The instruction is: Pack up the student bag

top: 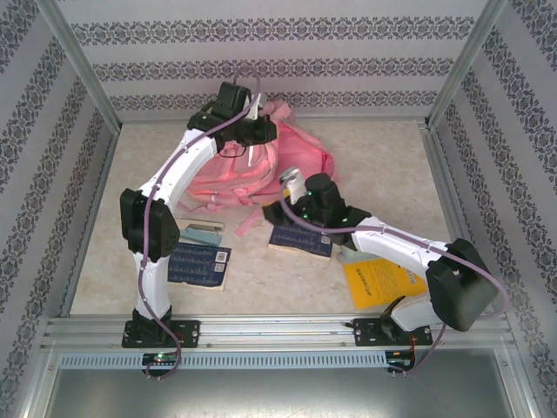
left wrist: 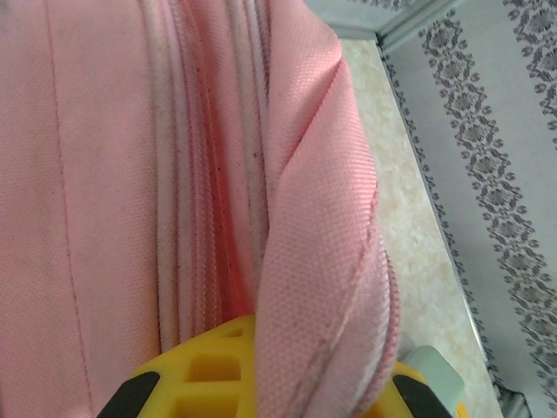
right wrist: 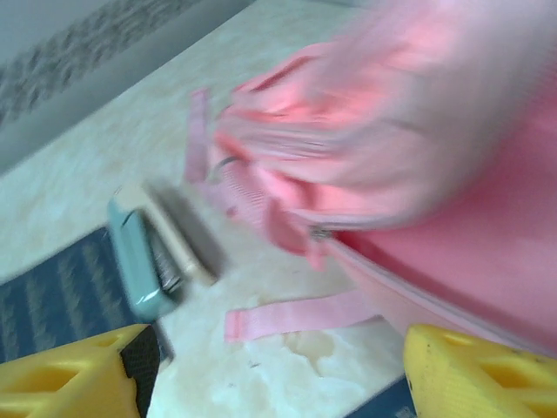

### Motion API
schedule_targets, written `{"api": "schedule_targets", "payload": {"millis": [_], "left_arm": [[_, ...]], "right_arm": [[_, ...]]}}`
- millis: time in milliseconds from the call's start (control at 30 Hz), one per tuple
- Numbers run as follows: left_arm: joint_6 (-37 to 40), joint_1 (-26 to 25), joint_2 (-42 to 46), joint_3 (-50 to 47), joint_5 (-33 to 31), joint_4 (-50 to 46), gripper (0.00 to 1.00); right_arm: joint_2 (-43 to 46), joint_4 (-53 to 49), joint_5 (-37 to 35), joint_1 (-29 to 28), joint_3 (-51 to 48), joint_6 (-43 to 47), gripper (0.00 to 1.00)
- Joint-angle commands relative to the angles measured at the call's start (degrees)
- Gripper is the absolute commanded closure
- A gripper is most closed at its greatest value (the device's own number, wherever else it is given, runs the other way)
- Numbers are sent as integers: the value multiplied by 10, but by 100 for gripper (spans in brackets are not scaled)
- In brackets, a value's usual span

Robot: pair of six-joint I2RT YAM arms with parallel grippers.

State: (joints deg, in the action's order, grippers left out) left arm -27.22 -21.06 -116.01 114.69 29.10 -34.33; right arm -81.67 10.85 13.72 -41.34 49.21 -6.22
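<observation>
Evidently early: we find the left tool [left wrist: 278,392] clamped on fabric of the student bag [top: 252,170], the right tool [right wrist: 278,366] wide and empty, books [top: 200,266] unpacked on the table [top: 383,174].

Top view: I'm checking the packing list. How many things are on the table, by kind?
Bag: 1
Blue books: 2
Yellow book: 1
Teal case: 1
Total: 5, not counting a pale thing half hidden under the right arm.
</observation>
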Motion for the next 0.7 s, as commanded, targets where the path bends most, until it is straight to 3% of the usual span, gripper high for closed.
{"api": "schedule_targets", "payload": {"millis": [0, 167, 367, 533, 667], "left_arm": [[-46, 1, 35, -53, 32, 76, 100], [-41, 8, 42, -65, 25, 75, 100], [-60, 16, 46, -85, 43, 101, 100], [-57, 20, 41, -87, 48, 107, 100], [-65, 24, 33, -92, 62, 119, 100]], "right_arm": [[-49, -38, 52, -45, 47, 196, 26], [-167, -36, 106, -88, 128, 259, 27], [-296, -46, 87, -105, 245, 280, 31], [-394, -158, 134, -84, 391, 260, 44], [-443, -226, 159, -79, 459, 261, 44]]}}
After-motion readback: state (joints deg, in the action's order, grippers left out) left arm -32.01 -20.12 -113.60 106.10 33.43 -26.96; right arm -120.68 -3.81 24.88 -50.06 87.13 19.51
